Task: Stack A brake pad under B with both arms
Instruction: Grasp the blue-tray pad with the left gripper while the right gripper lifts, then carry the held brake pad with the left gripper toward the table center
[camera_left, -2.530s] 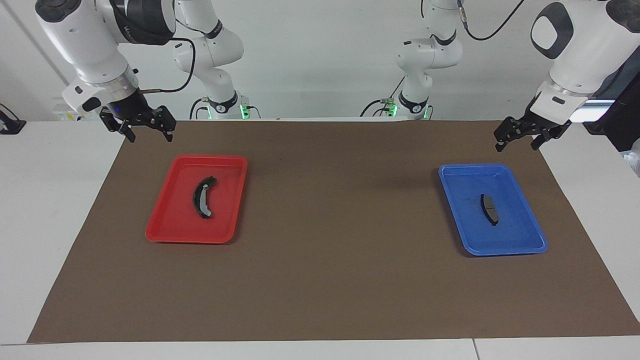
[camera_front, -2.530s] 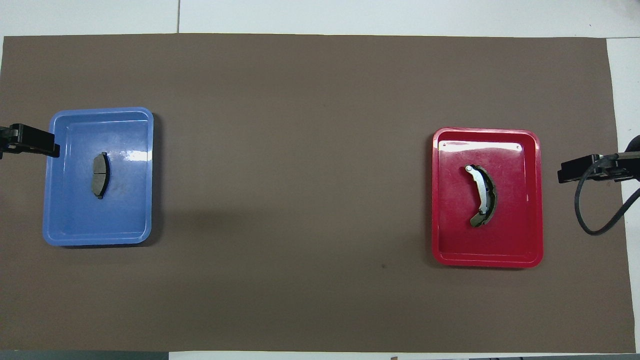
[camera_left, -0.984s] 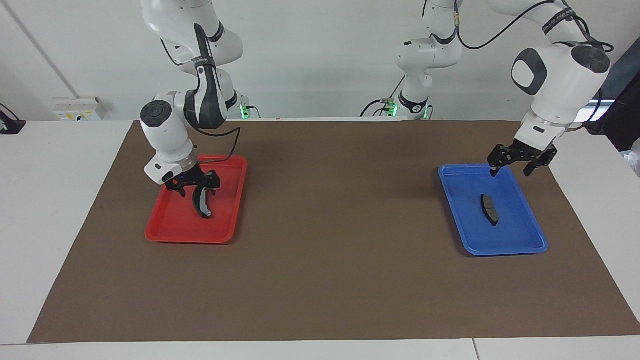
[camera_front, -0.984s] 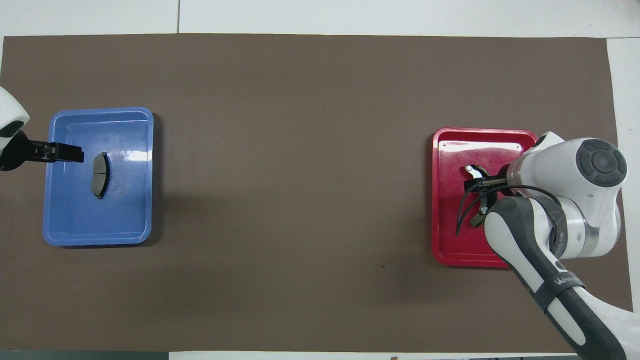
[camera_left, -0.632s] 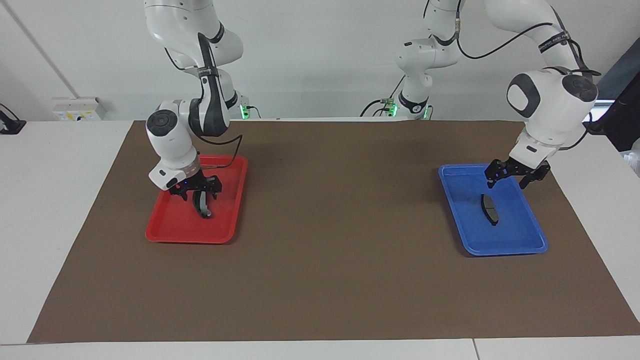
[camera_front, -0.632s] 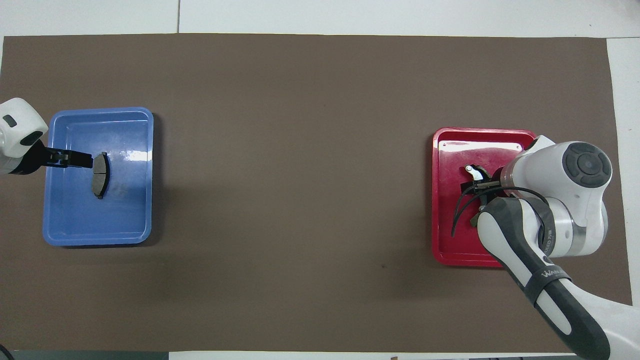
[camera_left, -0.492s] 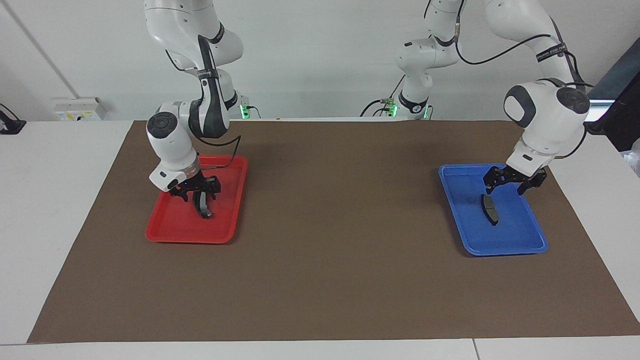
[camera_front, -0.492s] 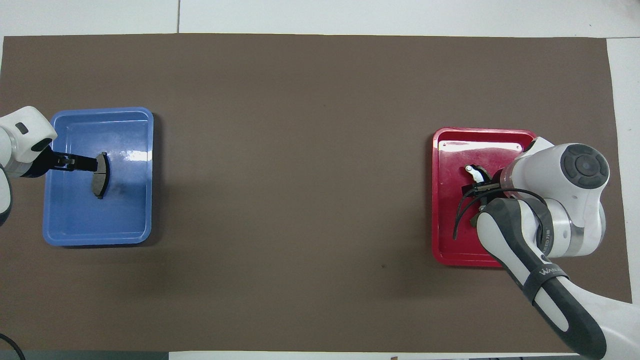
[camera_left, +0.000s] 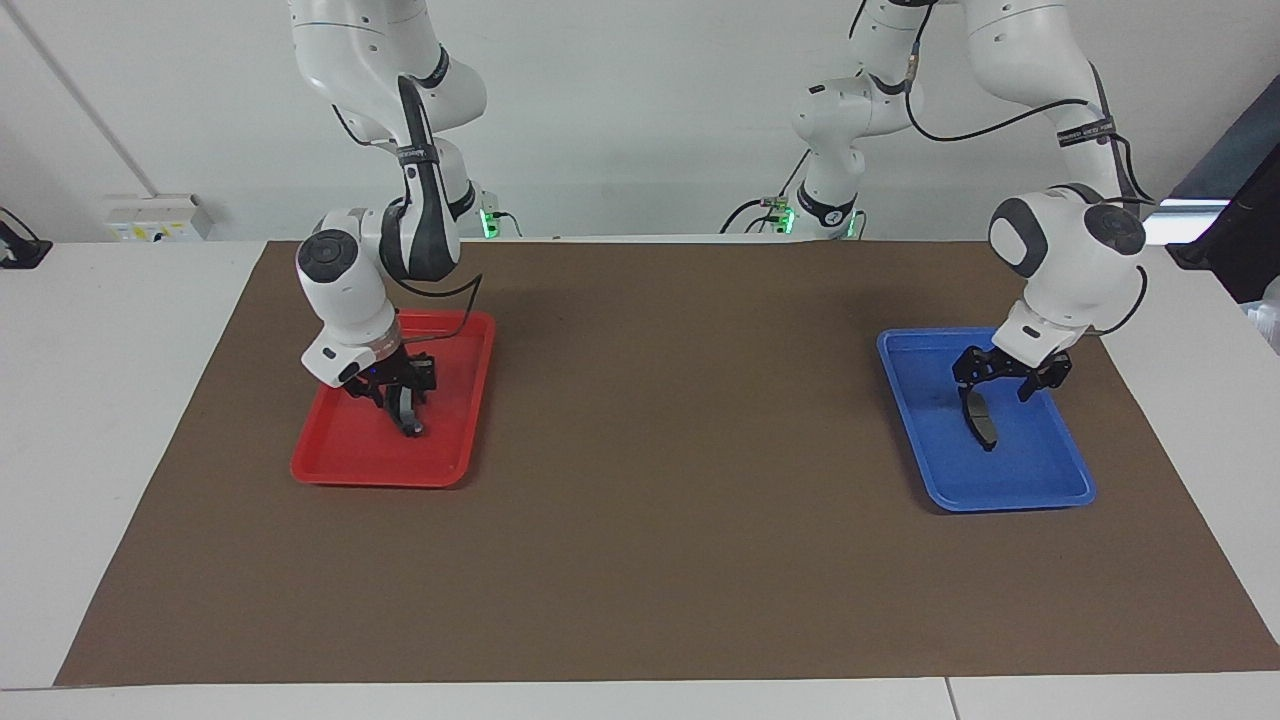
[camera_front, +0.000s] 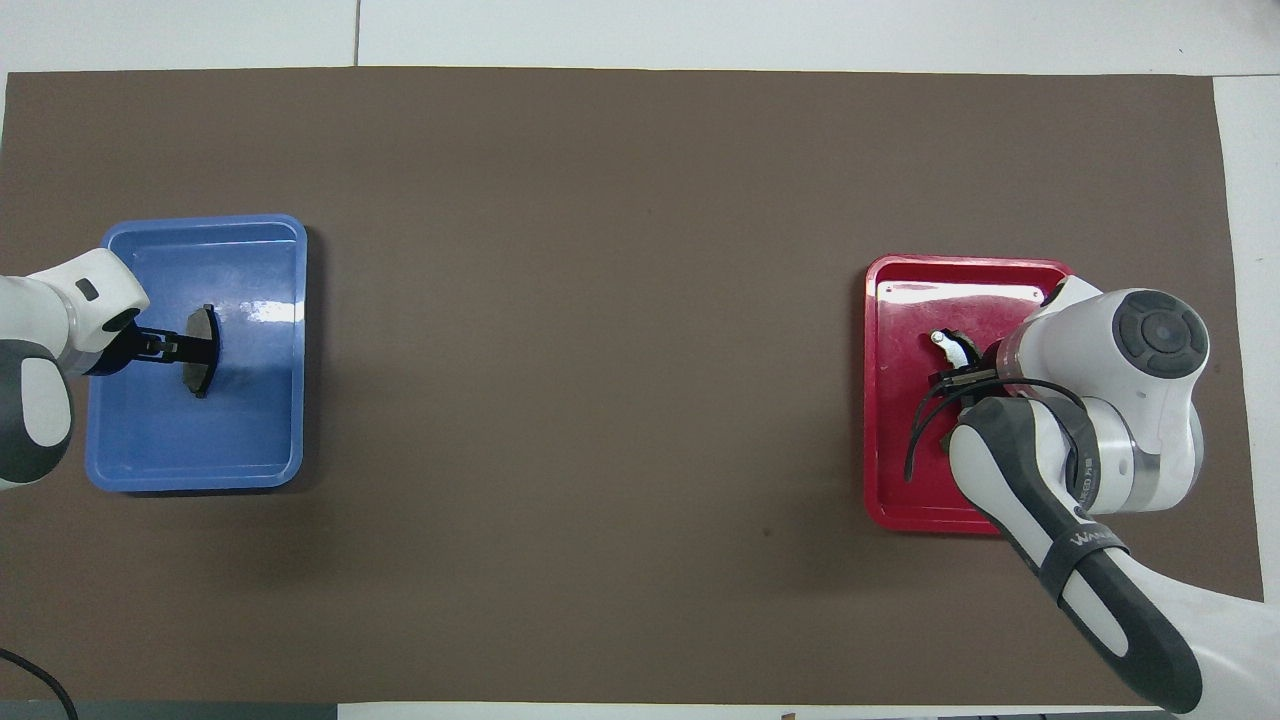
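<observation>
a white table (camera_left: 110, 420) is covered by a wide brown mat (camera_left: 680, 480), with two white robot arms coming in from the edge where the robots stand.

toward the right arm's end of the mat, closer to the robots' edge than to the outer edge, lies a red tray (camera_left: 340, 462). the crescent brake pad b (camera_left: 409, 420), black with a pale strip, lies in the middle of this tray. the right gripper (camera_left: 398, 392) is down inside the tray, low on the pad's middle and hiding that part. whether it is gripping the pad cannot be told.

the middle of the mat is bare.

toward the left arm's end of the mat sits a blue tray (camera_left: 1040, 482), at about the same depth. the small dark grey brake pad a (camera_left: 983, 425) lies flat in its middle. the left gripper (camera_left: 995, 378) hangs low over the pad's middle, its two fingers spread apart and holding nothing. whether a fingertip touches the pad cannot be told.
</observation>
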